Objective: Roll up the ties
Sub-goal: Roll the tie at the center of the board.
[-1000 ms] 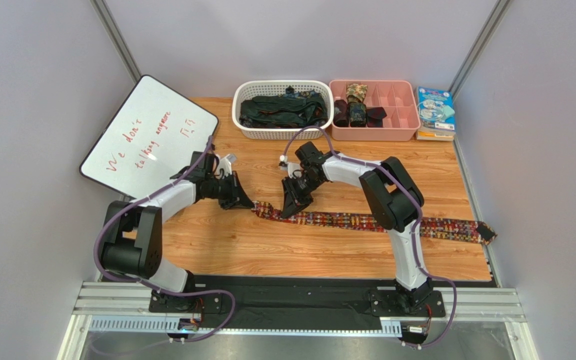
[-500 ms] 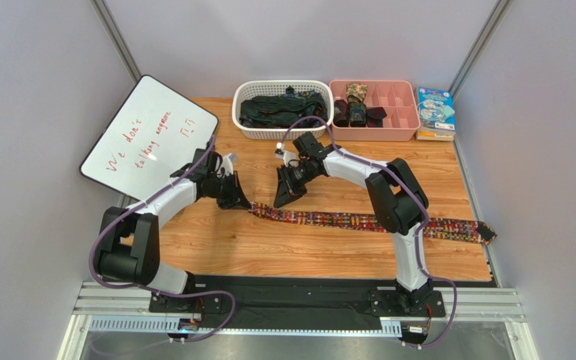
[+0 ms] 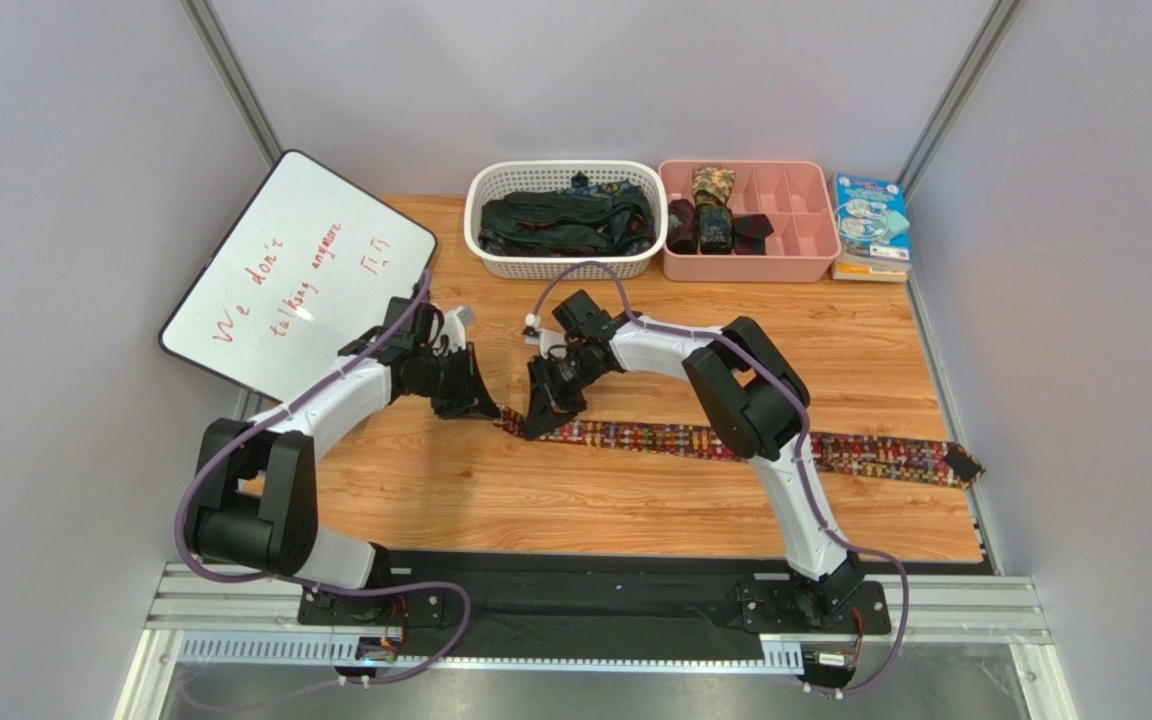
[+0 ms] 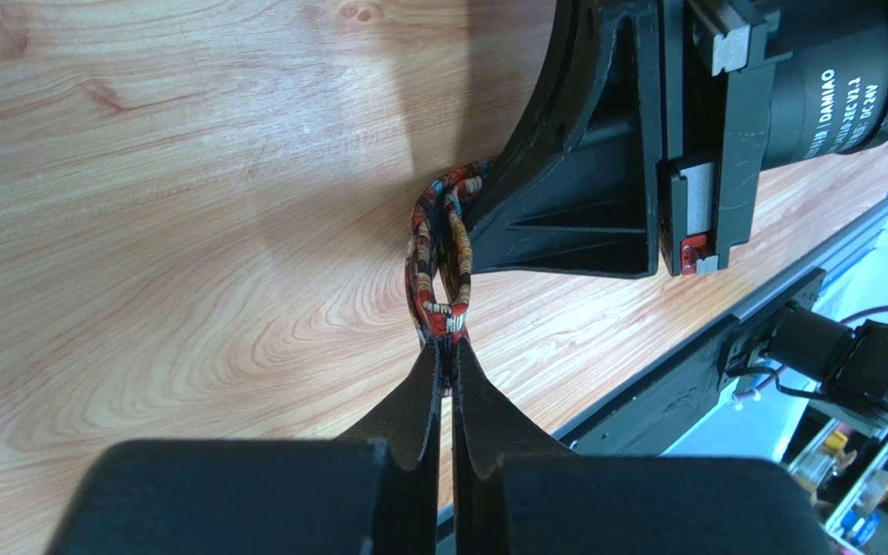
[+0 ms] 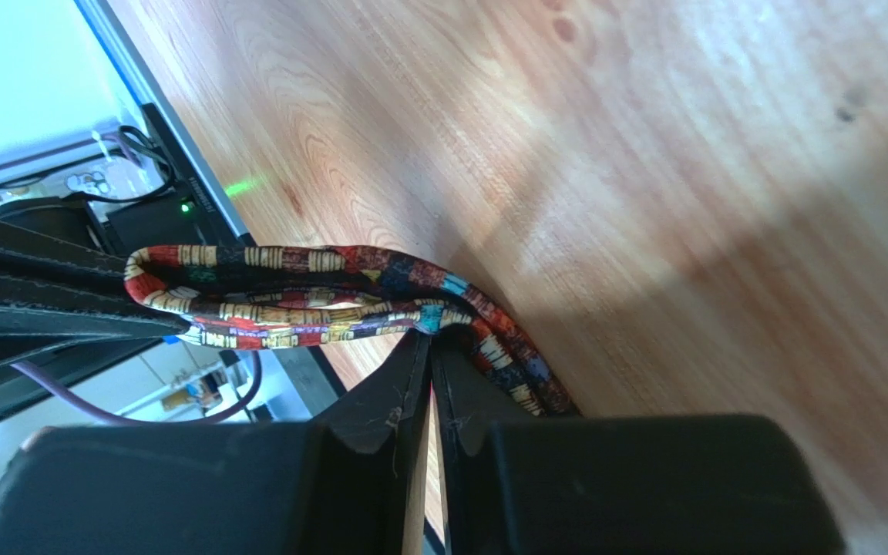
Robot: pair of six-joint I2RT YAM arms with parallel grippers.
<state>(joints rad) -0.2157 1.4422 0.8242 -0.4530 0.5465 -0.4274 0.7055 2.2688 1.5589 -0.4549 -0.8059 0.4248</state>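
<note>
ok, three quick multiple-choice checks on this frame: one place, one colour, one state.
1. Where does the patterned tie end on its far side?
A) in the white basket
B) near the right edge of the table
C) on the whiteboard

2. What colour is the compartment tray?
A) blue
B) yellow
C) pink

3. What state is the left gripper in?
A) shut on the tie
B) open above the tie
C) holding a book

1 B: the top view shows it stretched across to that edge.
2 C: its walls are pink.
3 A: the left wrist view shows its fingers pinching the tie's folded end.
</note>
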